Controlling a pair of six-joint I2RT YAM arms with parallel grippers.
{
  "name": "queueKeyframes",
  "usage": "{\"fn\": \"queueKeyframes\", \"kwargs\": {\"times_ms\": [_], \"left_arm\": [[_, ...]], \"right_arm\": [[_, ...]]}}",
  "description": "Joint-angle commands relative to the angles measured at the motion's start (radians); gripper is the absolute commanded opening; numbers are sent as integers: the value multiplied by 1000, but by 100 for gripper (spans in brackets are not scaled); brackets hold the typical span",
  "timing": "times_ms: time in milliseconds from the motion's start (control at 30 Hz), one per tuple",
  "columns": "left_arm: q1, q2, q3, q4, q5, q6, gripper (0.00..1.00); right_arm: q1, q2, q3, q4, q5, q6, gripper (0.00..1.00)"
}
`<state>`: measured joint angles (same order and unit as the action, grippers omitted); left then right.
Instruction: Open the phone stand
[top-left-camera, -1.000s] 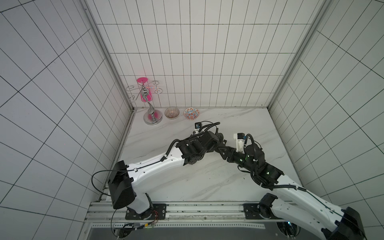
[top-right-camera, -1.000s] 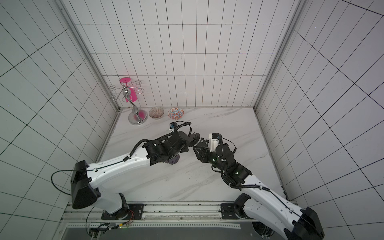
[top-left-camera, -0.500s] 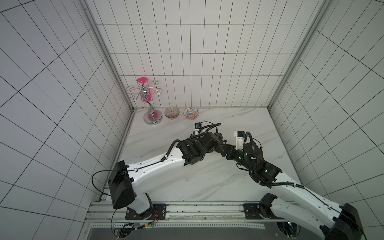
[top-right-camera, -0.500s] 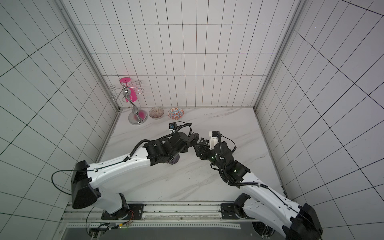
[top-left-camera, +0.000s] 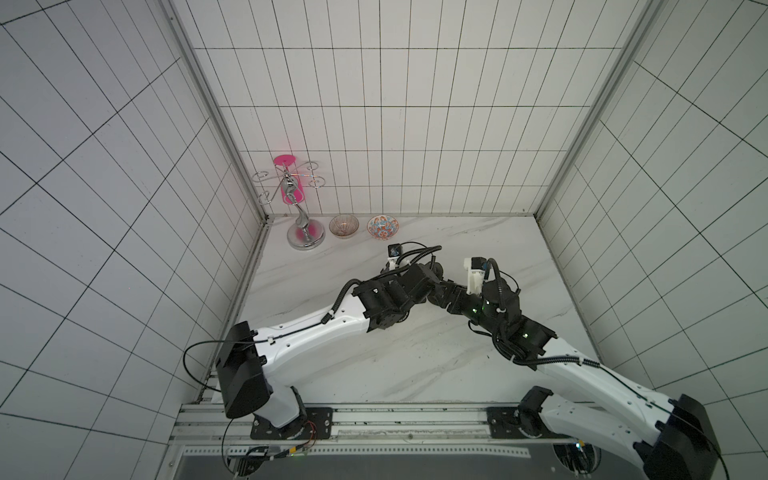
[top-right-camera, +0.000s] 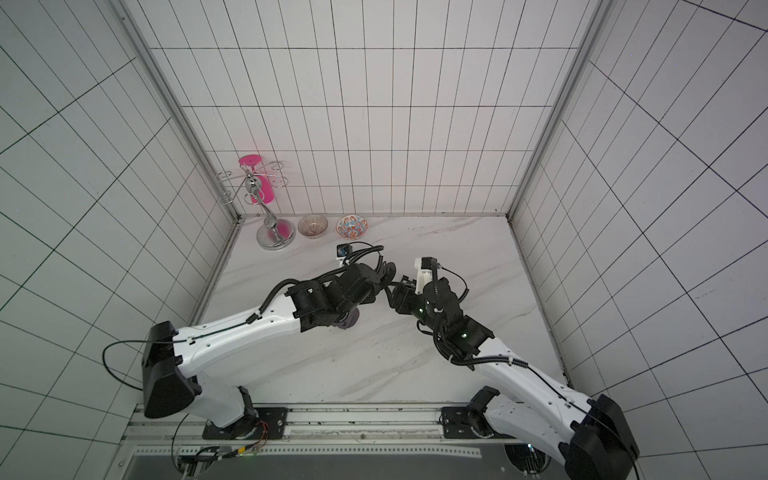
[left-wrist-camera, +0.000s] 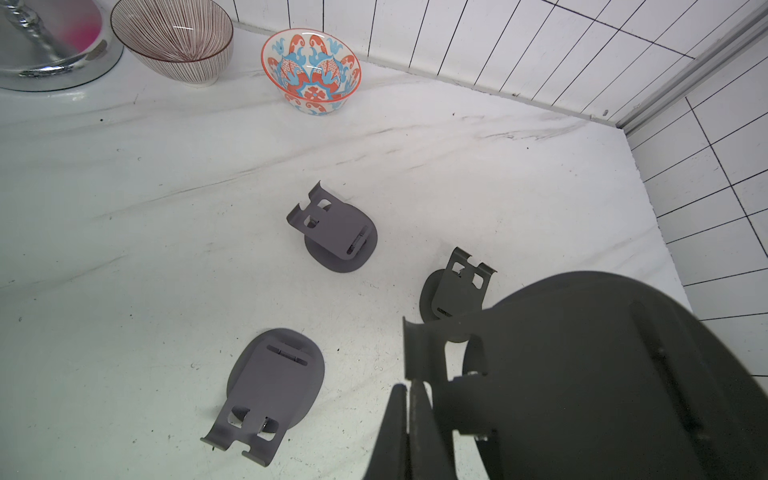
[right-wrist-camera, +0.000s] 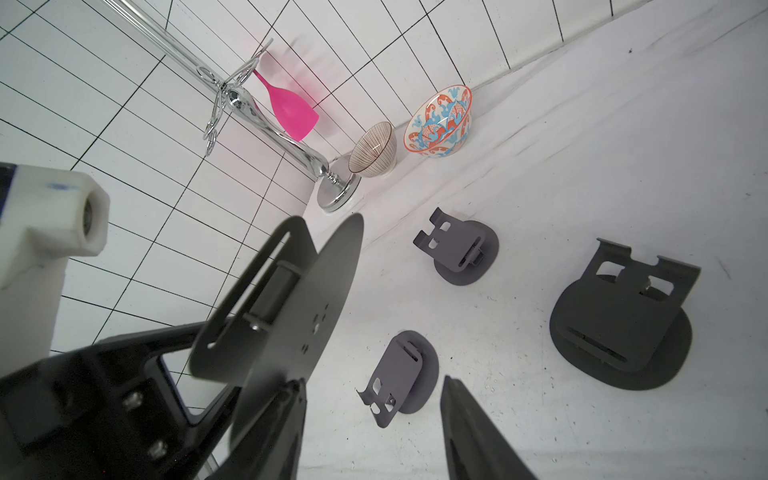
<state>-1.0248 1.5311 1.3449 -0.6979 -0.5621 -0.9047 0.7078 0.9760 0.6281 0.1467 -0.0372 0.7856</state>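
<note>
While the left gripper pinches the stand, held above the table near frame centre in both top views, the right gripper hangs spread just beside its disc.

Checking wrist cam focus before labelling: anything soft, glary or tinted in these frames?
Left wrist: the lifted phone stand near the lens is dark and soft; a stand lying beyond is sharp; the chrome rack base glints. Right wrist: the lifted stand is soft too; the pink glass tints the wall tiles. Top views: evenly lit, same pink cast on that base.

Grey phone stand, pink glass, brown-striped bowl, red-blue patterned bowl.
</note>
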Motion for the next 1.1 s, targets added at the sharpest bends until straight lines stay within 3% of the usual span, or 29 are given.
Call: {"fn": "queueKeyframes", "kwargs": {"times_ms": [0,233,433,1067], "left_arm": [[-11,-14,30,22,-24,4,0],[-11,-4,59,8,-50,8,0],[-11,0,59,0,-51,5,0],[-11,-21,39,15,-44,19,0]], "right_arm": [[12,-47,44,42,-35,12,55],[17,-151,-18,48,-30,2,57],[17,-78,23,81,-64,12,57],[15,19,58,95,-4,-2,54]]}}
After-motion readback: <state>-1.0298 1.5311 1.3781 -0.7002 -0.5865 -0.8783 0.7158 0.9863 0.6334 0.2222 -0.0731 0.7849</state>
